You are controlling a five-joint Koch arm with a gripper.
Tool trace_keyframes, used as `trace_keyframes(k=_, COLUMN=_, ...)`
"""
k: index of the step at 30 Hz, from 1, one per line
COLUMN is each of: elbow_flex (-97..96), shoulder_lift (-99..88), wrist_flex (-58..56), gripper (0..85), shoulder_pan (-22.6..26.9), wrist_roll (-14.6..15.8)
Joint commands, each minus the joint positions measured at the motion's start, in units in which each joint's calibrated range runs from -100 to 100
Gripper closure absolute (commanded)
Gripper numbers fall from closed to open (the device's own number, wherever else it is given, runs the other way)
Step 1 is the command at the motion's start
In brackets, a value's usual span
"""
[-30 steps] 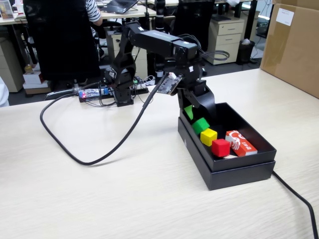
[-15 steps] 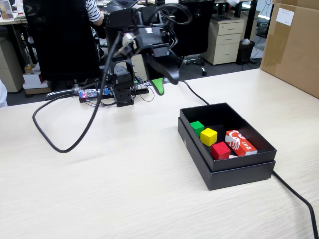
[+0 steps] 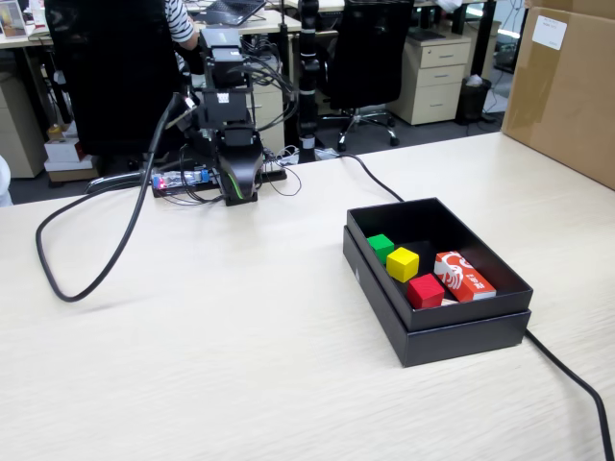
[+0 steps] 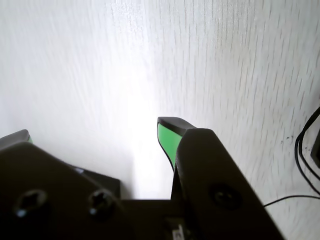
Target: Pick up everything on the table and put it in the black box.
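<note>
The black box point(image 3: 463, 338) sits on the pale wood table point(image 3: 211, 355), right of centre in the fixed view. Inside it lie the green cube point(image 3: 381, 247), the yellow cube point(image 3: 403, 263) and the red cube point(image 3: 424, 290), close together in a diagonal row. My gripper point(image 3: 240, 196) hangs tip-down at the folded arm near the table's far edge, well left of the box. In the wrist view my gripper point(image 4: 95, 134) is open and empty over bare tabletop, with green pads point(image 4: 167, 142) showing. No cube shows in the wrist view.
A red-and-white matchbox point(image 3: 464, 276) lies in the box beside the cubes. A big brown carton point(image 3: 567, 86) stands at the far right. A thick black cable point(image 3: 96, 269) loops on the left of the table, and another point(image 3: 567, 375) runs behind the box.
</note>
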Motion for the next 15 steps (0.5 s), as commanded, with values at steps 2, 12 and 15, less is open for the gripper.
trace_keyframes(k=2, elbow_flex=-5.5, shoulder_lift=-7.1, wrist_flex=7.0, gripper=35.4, shoulder_pan=-0.4, wrist_roll=0.0)
trace_keyframes(k=12, elbow_flex=-18.9, shoulder_lift=-9.3, wrist_flex=18.2, gripper=33.8, shoulder_pan=-0.1, wrist_roll=-0.4)
trace_keyframes(k=15, elbow_flex=-23.2, shoulder_lift=-9.3, wrist_flex=22.7, gripper=33.4, shoulder_pan=0.1, wrist_roll=-0.8)
